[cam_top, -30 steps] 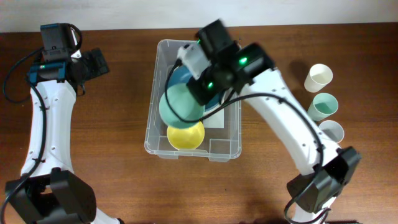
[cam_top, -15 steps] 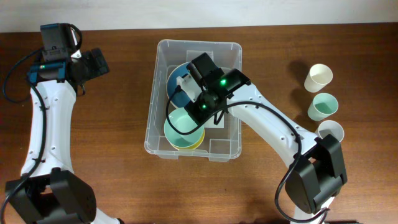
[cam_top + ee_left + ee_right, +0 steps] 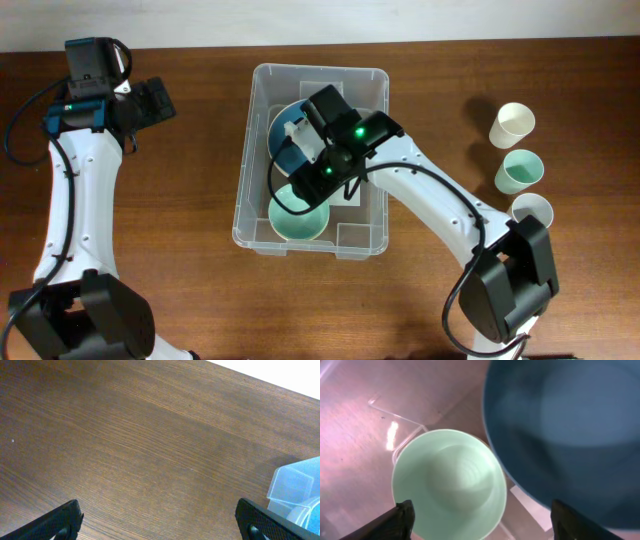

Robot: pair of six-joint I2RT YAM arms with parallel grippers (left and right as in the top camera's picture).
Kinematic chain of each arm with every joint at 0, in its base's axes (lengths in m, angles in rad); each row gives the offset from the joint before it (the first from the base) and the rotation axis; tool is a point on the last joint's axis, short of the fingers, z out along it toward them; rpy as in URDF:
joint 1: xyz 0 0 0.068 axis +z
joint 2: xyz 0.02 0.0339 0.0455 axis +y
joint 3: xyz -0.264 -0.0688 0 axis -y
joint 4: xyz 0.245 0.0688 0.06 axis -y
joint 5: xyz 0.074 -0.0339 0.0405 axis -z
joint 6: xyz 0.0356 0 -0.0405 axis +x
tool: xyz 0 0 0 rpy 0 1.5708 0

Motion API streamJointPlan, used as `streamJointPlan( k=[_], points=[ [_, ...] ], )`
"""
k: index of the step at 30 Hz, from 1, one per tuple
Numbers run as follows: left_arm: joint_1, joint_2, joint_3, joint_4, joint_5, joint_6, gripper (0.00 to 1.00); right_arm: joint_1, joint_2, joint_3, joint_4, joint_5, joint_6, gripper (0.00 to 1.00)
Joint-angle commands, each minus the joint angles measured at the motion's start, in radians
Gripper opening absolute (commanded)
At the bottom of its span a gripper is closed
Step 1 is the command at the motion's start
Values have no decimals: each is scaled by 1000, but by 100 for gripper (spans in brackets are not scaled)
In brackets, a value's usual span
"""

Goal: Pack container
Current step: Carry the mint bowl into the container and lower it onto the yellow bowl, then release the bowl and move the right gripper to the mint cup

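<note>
Sitting in the middle of the table in the overhead view, the container (image 3: 320,69) is a clear bin with its long sides running from 12 to 6 o'clock. The right gripper (image 3: 485,522) hangs over the bin's interior. Its two fingers stand wide apart at the lower corners of the right wrist view, with nothing clamped between them. Directly beneath them a mint green bowl (image 3: 298,215) rests upright at the 6 o'clock end of the container. One finger shows just over the bowl's rim and the other is well clear of it. A dark blue bowl (image 3: 565,435) lies beside the green one toward 12 o'clock, partly under the right arm in the overhead view. A strip of white label (image 3: 527,505) shows on the bin's base between the two bowls. The left gripper (image 3: 160,520) is well apart from the bin, out at about 10 o'clock from it. It is spread wide and empty above bare wooden table (image 3: 125,435), with only a corner of the container at 3 o'clock in its wrist view. Three cups stand at 3 o'clock of the container: a white cup (image 3: 512,124), a mint cup (image 3: 520,170) and a pale cup (image 3: 532,212).
</note>
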Motion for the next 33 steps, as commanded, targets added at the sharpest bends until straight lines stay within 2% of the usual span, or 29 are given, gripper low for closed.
streamJointPlan(
  k=[1, 4, 8, 14, 17, 24, 33],
  points=[
    [2, -11, 16, 0, -4, 2, 100, -95, -98, 35, -60, 5, 23, 90],
    [2, -12, 16, 0, -4, 2, 100, -228, -190, 44, -144, 33, 23, 95],
    [2, -11, 16, 0, -4, 2, 100, -426, -266, 44, -221, 117, 22, 96],
    [2, -12, 16, 0, -4, 2, 100, -632, -245, 36, -238, 187, 22, 96],
    [2, -12, 16, 0, -4, 2, 100, -734, -178, 33, -234, 276, 23, 96],
    [2, -12, 16, 0, -4, 2, 100, -825, -43, 33, -183, 279, 23, 90],
    [2, -12, 16, 0, -4, 2, 100, -831, 122, 31, -122, 258, 24, 86]
  ],
)
